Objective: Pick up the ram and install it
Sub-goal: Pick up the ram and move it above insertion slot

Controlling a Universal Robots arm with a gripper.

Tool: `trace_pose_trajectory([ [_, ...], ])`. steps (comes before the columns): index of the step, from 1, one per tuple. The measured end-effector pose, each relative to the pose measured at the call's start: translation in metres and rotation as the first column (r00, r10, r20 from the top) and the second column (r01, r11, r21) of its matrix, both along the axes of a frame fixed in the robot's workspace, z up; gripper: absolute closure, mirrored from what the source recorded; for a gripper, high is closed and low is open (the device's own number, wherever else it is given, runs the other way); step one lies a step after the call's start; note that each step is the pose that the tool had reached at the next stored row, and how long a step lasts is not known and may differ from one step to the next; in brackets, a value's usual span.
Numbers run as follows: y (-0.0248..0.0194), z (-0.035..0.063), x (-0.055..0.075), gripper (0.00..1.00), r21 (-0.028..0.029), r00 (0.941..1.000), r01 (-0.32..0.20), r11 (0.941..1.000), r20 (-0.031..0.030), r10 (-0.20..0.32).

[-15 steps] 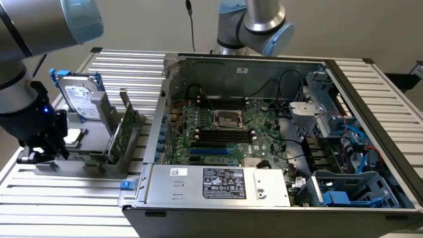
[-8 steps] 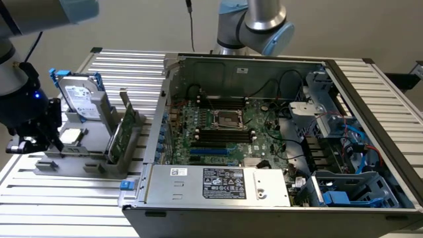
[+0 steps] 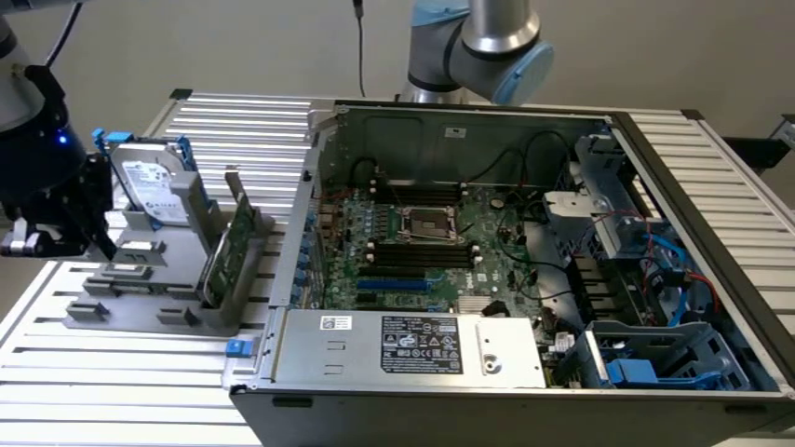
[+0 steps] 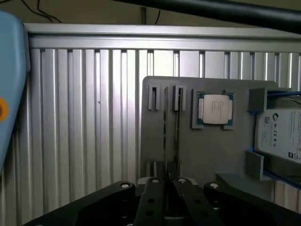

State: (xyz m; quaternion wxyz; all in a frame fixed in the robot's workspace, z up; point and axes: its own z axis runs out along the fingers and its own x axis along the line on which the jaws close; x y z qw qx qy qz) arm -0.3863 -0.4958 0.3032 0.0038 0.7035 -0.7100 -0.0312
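Now poised beside the fixture, ram held in the gripper

Exterior view: the arm's dark wrist and gripper hang at the exterior view's left edge, above the slatted aluminium table and close by the grey fixture. The wrist is turned so that the tool faces almost straight down. A green circuit card stands on edge in a slot of the fixture, slightly tilted, on the side nearest the open computer case, and it is well apart from the gripper. Between the two, a hard drive in a blue frame stands upright in the fixture. Whether the gripper touches that frame I cannot tell. Inside the case the motherboard lies flat. Behind the case rises a grey arm joint with a pale blue cap.

Wrist view: the camera looks along the black fingers onto the fixture. The gripper has its fingers drawn close together, leaving only a slim gap, and the ram is held between them. The ram appears edge-on as a thin dark line held between the fingertips, above the slotted holders. A processor chip lies flat in a square recess just beside the ram, with the hard drive at the fixture's far edge.
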Motion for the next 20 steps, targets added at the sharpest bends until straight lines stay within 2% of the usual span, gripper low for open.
trace_pose_trajectory([
  [10, 0.0095, 0.037, 0.018, 0.86, -0.0009, 1.0, 0.0, 1.0, -0.0084, 0.0],
  [16, 0.0121, 0.048, 0.033, 0.86, -0.0034, 0.9998, 0.0, 1.0, -0.0214, 0.0],
  [20, 0.0135, 0.054, 0.047, 0.86, -0.0035, 0.9997, 0.0, 1.0, -0.025, 0.0],
])
